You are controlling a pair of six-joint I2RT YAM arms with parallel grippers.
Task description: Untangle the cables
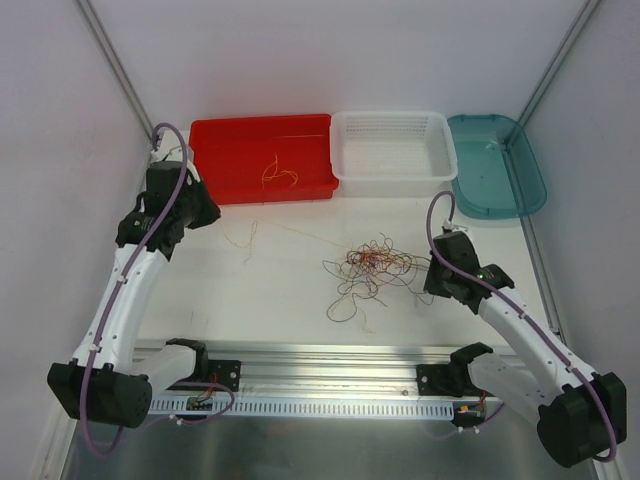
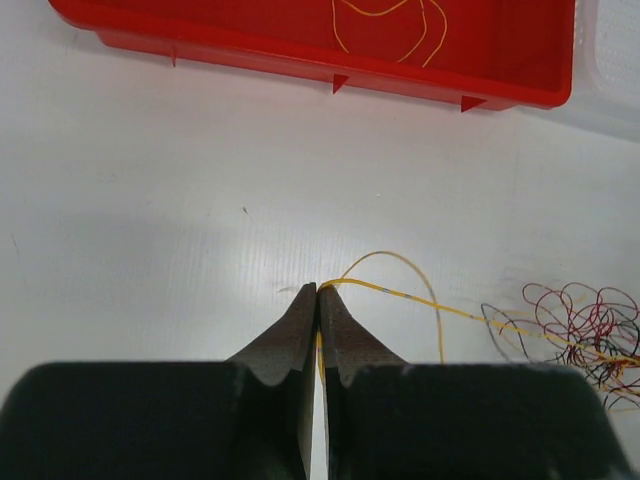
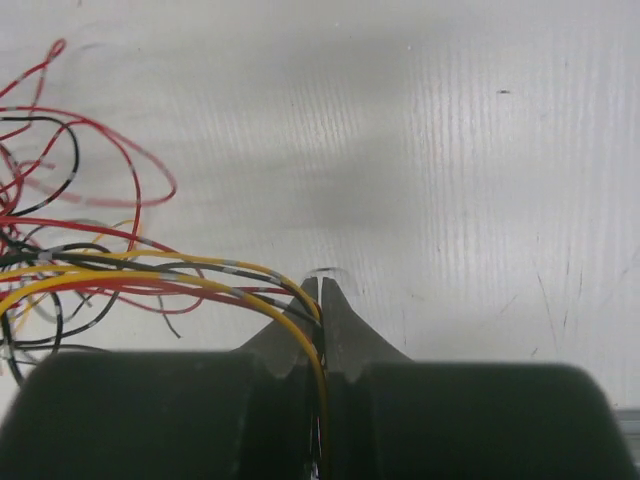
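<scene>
The cables are a tangled clump (image 1: 368, 266) of thin yellow, red and black wires in the middle of the table. My left gripper (image 2: 318, 291) is shut on one yellow wire (image 2: 400, 294) that runs right to the clump (image 2: 585, 330). From above, the left gripper (image 1: 212, 214) sits just in front of the red bin. My right gripper (image 3: 321, 284) is shut on several yellow, black and red wires (image 3: 150, 270) at the clump's right edge; in the top view the right gripper (image 1: 432, 281) is beside it. A separate yellow wire (image 1: 276, 172) lies in the red bin.
A red bin (image 1: 222, 160) stands at the back left and also shows in the left wrist view (image 2: 200, 35). A white basket (image 1: 392, 172) is at the back centre and a teal tray (image 1: 500, 170) at the back right. A metal rail (image 1: 330, 375) runs along the near edge.
</scene>
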